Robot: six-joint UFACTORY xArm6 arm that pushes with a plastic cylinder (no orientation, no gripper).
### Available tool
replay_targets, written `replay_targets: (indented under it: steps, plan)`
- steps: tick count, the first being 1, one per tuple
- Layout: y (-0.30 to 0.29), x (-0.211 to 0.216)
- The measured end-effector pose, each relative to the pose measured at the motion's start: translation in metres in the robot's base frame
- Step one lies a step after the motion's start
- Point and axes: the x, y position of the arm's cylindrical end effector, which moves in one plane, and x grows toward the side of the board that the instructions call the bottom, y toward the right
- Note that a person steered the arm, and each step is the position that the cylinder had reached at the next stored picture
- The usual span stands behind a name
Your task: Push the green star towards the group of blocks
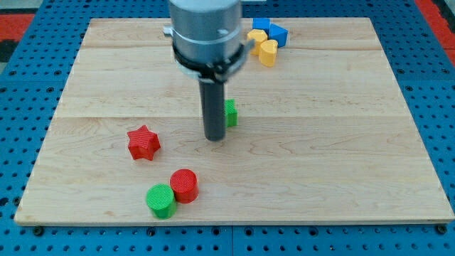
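A green block (231, 113), mostly hidden behind my rod, sits near the board's middle; its shape cannot be made out, only its right edge shows. My tip (215, 138) rests on the board just left of and below it, touching or nearly touching. A group of blocks lies at the view's top: a blue block (261, 25), a blue block (278, 33), a yellow block (257, 36) and a yellow heart-like block (268, 52).
A red star (143, 143) lies at the view's left. A red cylinder (184, 185) and a green cylinder (161, 200) touch each other near the view's bottom. The wooden board (355, 142) sits on a blue pegboard.
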Motion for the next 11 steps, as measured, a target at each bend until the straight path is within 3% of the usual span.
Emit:
replay_targets:
  steps: [1,2,3,4,6,8,11]
  plan:
    - [0.011,-0.014]
    - [-0.011,-0.081]
    - [-0.018,-0.122]
    - [-0.047,-0.112]
    - [0.008,-0.139]
    - [-0.015,-0.134]
    - [0.012,-0.169]
